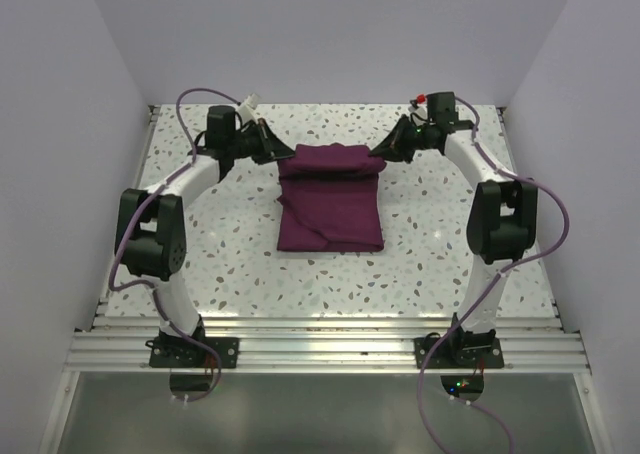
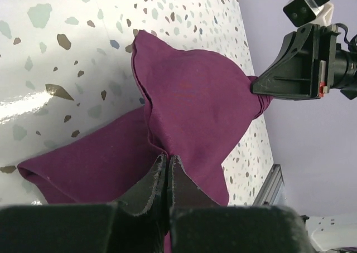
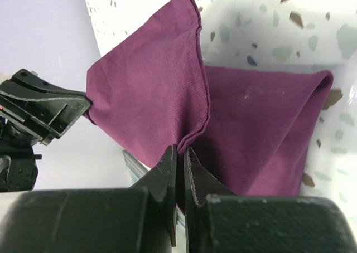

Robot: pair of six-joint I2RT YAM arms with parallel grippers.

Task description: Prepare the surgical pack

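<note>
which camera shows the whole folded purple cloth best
The top external view: the folded dark purple cloth shows whole on the speckled table, its far corners gripped by the left pincer and right pincer. Each wrist view shows only part of the cloth.

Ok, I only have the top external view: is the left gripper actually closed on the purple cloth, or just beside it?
Observer: Closed on it; the left wrist view shows the left gripper shut with a fold of the cloth pinched inside.
Operator: And the right one?
Observer: The right gripper is shut on the other far corner, fabric running into it.
Operator: Is that edge off the table?
Observer: Yes, the flap hangs raised between both grippers, above the layer lying on the table.
</note>
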